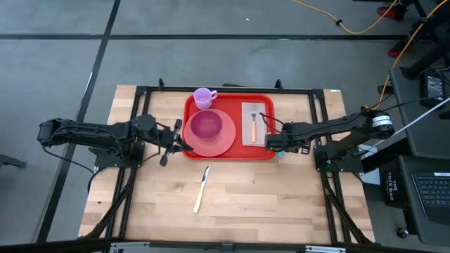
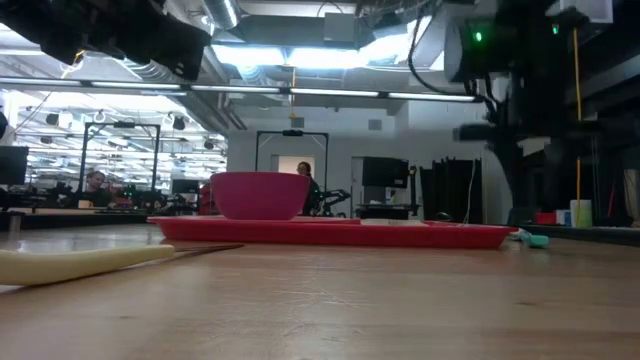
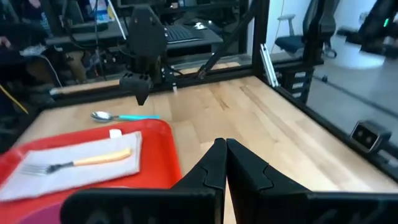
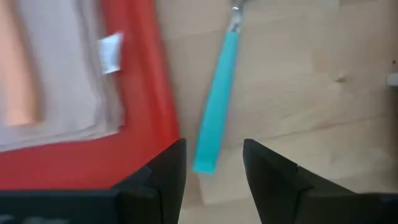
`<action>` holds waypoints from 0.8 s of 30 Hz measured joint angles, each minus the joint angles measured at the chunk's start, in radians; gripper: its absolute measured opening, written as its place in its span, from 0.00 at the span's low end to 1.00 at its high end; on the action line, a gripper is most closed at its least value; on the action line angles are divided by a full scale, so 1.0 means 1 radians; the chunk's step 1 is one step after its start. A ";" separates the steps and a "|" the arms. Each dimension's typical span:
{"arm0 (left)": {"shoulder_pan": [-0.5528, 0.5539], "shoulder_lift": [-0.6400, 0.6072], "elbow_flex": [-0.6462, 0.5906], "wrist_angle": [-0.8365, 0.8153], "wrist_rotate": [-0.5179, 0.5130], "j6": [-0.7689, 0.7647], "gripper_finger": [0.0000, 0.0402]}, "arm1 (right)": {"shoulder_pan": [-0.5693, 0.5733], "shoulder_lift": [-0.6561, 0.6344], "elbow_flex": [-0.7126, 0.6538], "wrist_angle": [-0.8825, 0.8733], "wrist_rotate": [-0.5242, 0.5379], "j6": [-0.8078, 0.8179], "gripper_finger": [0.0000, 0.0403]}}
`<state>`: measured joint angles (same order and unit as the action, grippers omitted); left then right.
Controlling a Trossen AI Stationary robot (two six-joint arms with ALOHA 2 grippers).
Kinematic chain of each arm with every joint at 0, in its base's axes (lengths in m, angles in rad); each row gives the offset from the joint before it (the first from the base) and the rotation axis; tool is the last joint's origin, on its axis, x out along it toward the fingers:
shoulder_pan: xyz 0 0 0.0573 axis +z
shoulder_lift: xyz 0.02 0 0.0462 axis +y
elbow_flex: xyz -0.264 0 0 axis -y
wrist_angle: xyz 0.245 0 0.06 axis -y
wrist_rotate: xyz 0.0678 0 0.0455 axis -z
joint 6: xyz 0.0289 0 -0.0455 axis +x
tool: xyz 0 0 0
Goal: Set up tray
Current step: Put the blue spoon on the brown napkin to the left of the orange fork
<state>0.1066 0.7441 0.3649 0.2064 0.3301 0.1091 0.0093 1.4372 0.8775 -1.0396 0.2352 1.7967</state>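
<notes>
1. Knife (image 1: 202, 188): lies on the bare table (image 1: 253, 204), nearest the front edge.
2. Left gripper (image 1: 187, 145): fingers together, empty, at the tray's left rim.
3. Right gripper (image 1: 271, 144): fingers apart, above the teal-handled spoon (image 4: 216, 112) lying just beside the tray's right rim.
4. Tray (image 1: 230, 155): mid-table; carries plate (image 1: 223, 145), bowl (image 1: 205, 126), napkin (image 1: 261, 112) with fork (image 1: 253, 125).
5. Cup (image 1: 204, 98): tray's far-left corner.
</notes>
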 joint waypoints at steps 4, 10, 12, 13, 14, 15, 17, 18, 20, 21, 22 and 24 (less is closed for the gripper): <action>0.000 0.000 0.000 0.019 -0.009 -0.027 0.01 | -0.023 0.000 -0.080 0.073 -0.019 -0.001 0.40; 0.000 0.000 0.000 0.020 -0.016 -0.001 0.01 | -0.071 0.000 -0.142 0.173 -0.016 -0.050 0.40; 0.000 0.000 0.000 0.021 -0.017 -0.001 0.01 | -0.090 0.000 -0.150 0.171 -0.007 -0.052 0.40; 0.000 0.000 0.000 0.020 -0.017 -0.001 0.01 | -0.099 0.000 -0.153 0.169 -0.001 -0.052 0.40; 0.000 0.000 0.000 0.021 -0.017 -0.001 0.01 | -0.108 0.000 -0.158 0.172 0.000 -0.055 0.40; 0.000 0.000 0.000 0.021 -0.017 -0.001 0.01 | -0.117 0.000 -0.164 0.179 0.000 -0.060 0.40; 0.000 0.000 0.000 0.021 -0.018 0.001 0.01 | -0.134 0.000 -0.170 0.190 0.000 -0.086 0.40; 0.000 0.000 0.000 0.021 -0.018 0.001 0.01 | -0.141 0.000 -0.173 0.201 0.000 -0.099 0.40; 0.000 0.000 0.000 0.021 -0.018 0.001 0.01 | -0.155 0.000 -0.184 0.221 0.002 -0.103 0.40; 0.000 0.000 0.000 0.021 -0.018 0.001 0.01 | -0.161 0.000 -0.186 0.220 0.012 -0.104 0.40; 0.000 0.000 0.000 0.021 -0.018 0.001 0.01 | -0.167 0.000 -0.188 0.221 0.027 -0.104 0.40; 0.000 0.000 0.000 0.021 -0.018 0.001 0.01 | -0.177 0.000 -0.194 0.221 0.042 -0.104 0.40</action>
<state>0.1066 0.7441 0.3649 0.2272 0.3122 0.1101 -0.1674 1.4372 0.6840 -0.8185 0.2773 1.6923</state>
